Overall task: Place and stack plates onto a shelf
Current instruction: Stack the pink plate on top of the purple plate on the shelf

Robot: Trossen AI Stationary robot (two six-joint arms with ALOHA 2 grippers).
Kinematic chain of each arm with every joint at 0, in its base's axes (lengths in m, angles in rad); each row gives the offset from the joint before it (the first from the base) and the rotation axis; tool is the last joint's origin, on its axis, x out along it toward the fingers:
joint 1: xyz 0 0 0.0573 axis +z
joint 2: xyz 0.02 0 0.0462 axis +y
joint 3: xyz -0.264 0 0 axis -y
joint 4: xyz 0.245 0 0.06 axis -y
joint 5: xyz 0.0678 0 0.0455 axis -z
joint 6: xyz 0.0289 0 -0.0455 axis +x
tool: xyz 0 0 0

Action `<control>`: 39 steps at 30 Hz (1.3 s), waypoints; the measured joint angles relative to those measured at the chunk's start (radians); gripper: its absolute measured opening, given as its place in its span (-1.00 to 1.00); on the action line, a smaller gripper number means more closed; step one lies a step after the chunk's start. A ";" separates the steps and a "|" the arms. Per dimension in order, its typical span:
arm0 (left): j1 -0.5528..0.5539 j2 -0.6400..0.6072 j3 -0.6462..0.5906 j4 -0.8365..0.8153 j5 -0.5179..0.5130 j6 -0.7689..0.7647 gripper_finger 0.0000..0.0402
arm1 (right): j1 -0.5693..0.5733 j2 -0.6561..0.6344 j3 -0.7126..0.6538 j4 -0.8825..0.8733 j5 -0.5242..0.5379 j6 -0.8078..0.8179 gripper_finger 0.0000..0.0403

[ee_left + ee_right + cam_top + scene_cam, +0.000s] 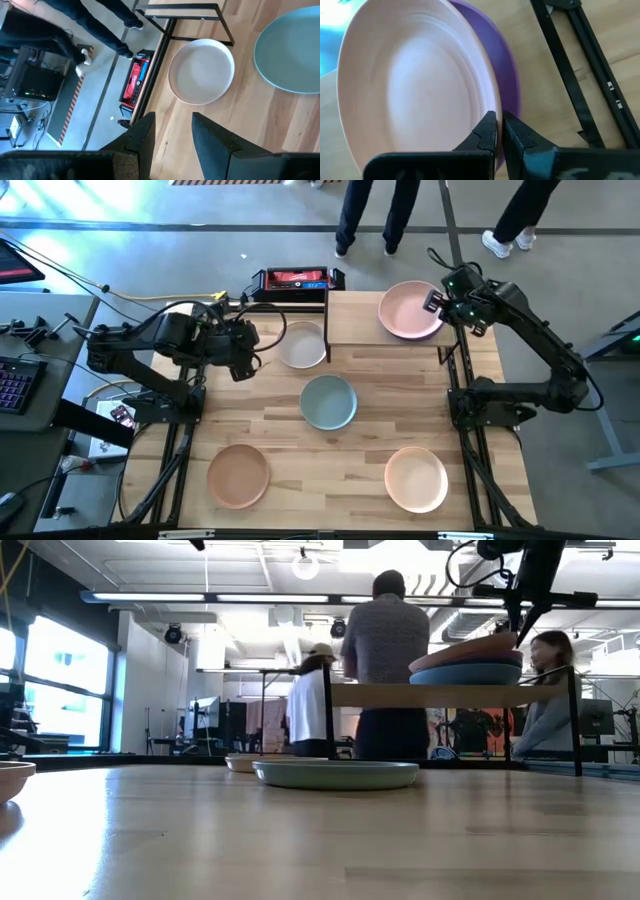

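The shelf (pixel 352 320) stands at the table's far edge. On its right half is a stack, seen in the low view as a blue plate (pixel 465 674), a purple plate (pixel 503 658) and a pink plate (pixel 460 652) on top. My right gripper (pixel 437 302) is shut on the pink plate (pixel 415 85). My left gripper (pixel 172 125) is open and hovers left of the beige plate (pixel 302 345), which lies flat on the table beside the shelf. Also flat on the table are the sage green plate (pixel 328 401), the tan plate (pixel 238 475) and the peach plate (pixel 416 478). No dark teal plate shows. My right gripper pinches the pink plate's rim (pixel 491 107) on the side toward the table's right edge, one finger inside the plate and one outside. The fingers come from above, slanting down. The plate is tilted: the held side is raised and the opposite rim (pixel 415 664) rests on the purple plate.
A red and black box (pixel 295 280) lies on the floor past the far edge, left of the shelf. People stand beyond the far edge (pixel 375 210). The shelf's left half (pixel 350 315) is bare. A keyboard (pixel 15 385) sits off the table's left side.
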 joint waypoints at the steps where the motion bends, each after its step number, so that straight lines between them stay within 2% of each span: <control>1: 0.004 0.000 0.000 0.000 0.001 0.007 -0.43 | 0.000 0.000 0.000 0.001 0.003 0.000 -1.00; 21: 0.077 0.000 0.000 0.000 0.004 0.062 -0.43 | 0.000 0.002 0.000 0.017 0.041 -0.009 -0.98; 31: 0.077 0.000 0.000 0.001 0.006 0.062 -0.43 | 0.000 0.002 0.000 0.018 0.048 0.008 -0.56; 39: 0.077 0.000 0.000 0.002 0.006 0.061 -0.43 | 0.000 -0.006 0.000 0.016 -0.024 -0.036 -0.49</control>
